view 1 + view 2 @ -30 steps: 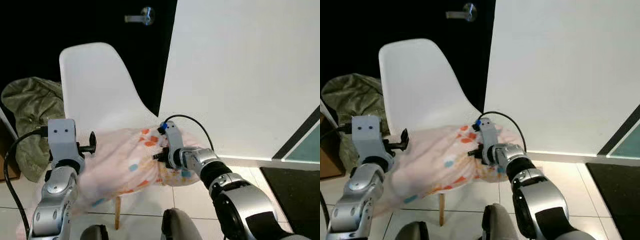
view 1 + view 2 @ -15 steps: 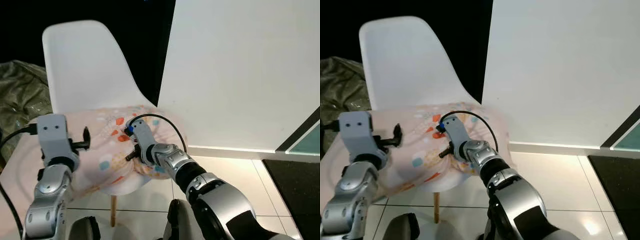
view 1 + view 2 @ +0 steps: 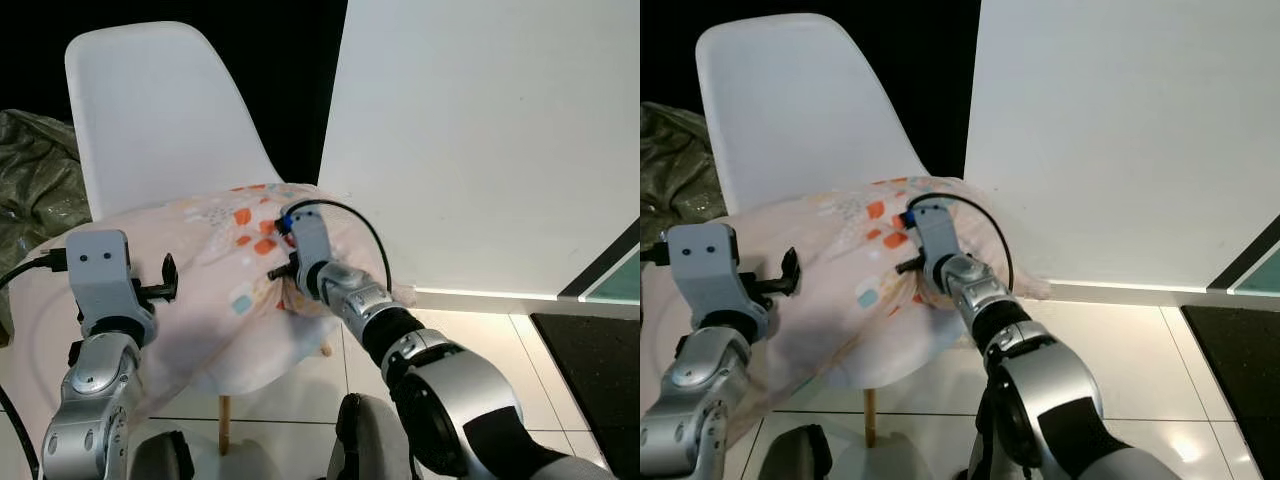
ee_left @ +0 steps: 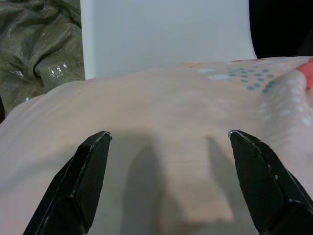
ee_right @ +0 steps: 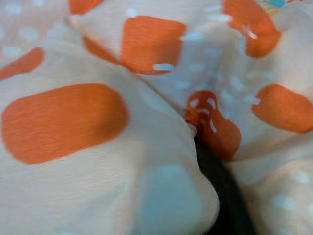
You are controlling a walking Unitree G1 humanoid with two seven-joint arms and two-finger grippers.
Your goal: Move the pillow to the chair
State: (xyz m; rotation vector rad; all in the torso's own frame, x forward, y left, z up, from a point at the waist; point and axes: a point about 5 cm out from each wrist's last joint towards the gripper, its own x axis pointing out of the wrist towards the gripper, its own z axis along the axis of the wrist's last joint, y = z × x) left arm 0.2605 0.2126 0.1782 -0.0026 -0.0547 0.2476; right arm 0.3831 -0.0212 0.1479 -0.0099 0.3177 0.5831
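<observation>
A pale pink pillow (image 3: 215, 310) with orange and teal spots lies across the seat of a white shell chair (image 3: 150, 110), drooping over its front edge. My right gripper (image 3: 283, 278) is sunk into a fold at the pillow's top right, shut on the fabric; the right wrist view has cloth bunched around one dark finger (image 5: 221, 196). My left gripper (image 4: 168, 134) is open at the pillow's near left side. Its two black fingers (image 4: 90, 166) stand wide apart, with the pillow's surface just beyond them.
A crumpled olive-green cloth (image 3: 30, 160) lies on the floor left of the chair. A white wall panel (image 3: 480, 140) stands close on the right, with a dark opening behind the chair. Pale floor tiles and a dark mat (image 3: 590, 370) lie to the lower right.
The view has closed in on the chair. The pillow has gone further onto the seat, with the right gripper still shut on it. The left gripper stays at its near left side.
</observation>
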